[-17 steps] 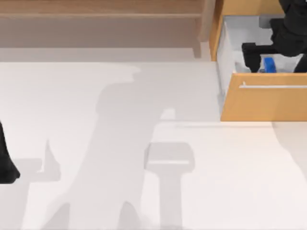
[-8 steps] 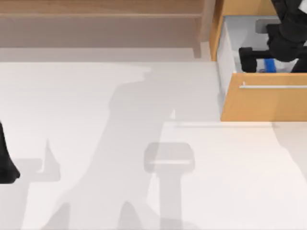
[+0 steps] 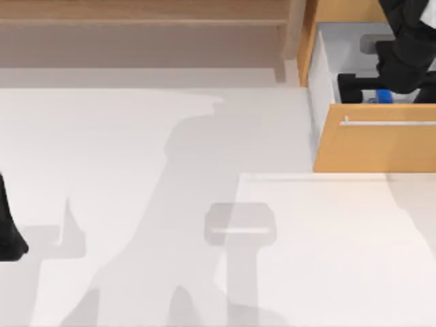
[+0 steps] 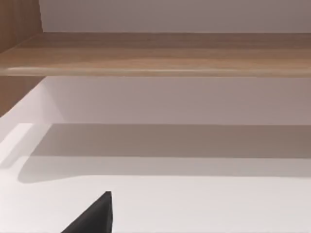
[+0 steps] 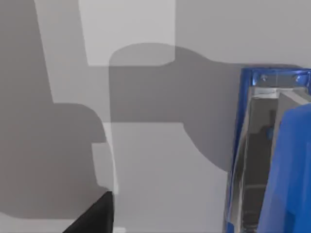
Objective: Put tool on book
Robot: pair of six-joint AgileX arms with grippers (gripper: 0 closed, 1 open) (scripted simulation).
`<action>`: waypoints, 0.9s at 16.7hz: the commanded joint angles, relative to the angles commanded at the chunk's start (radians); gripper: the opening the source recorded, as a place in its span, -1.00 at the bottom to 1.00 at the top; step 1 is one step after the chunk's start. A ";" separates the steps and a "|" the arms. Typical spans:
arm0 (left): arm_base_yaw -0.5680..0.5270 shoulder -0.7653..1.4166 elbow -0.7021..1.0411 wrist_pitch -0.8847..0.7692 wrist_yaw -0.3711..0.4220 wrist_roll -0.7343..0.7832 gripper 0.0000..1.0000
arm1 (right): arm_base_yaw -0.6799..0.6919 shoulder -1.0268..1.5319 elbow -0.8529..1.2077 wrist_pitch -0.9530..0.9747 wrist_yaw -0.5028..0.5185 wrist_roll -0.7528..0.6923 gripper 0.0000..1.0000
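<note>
The right end effector [image 3: 354,87] reaches into the open drawer [image 3: 375,146] because the blue stapler [image 3: 383,97] lies there; its grip is unclear. The left end effector [image 3: 10,242] idles far left of the drawer, its grip unclear too.

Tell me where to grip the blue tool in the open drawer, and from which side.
Probably across the narrow width of the blue tool, coming straight down from above: it lies low inside the drawer, whose walls block side approaches. The right gripper hangs over it; the left arm is parked at the table's left edge.

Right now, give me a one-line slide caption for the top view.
Right gripper reaches into the open drawer beside the blue tool; left arm parked at table's left edge.
</note>
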 joint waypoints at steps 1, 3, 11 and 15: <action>0.000 0.000 0.000 0.000 0.000 0.000 1.00 | 0.000 0.000 0.000 0.000 0.000 0.000 0.70; 0.000 0.000 0.000 0.000 0.000 0.000 1.00 | 0.000 0.000 0.000 0.000 0.000 0.000 0.40; 0.000 0.000 0.000 0.000 0.000 0.000 1.00 | 0.000 0.000 0.000 0.000 0.000 0.000 -0.81; 0.000 0.000 0.000 0.000 0.000 0.000 1.00 | 0.000 0.000 0.000 0.000 0.000 0.000 -1.00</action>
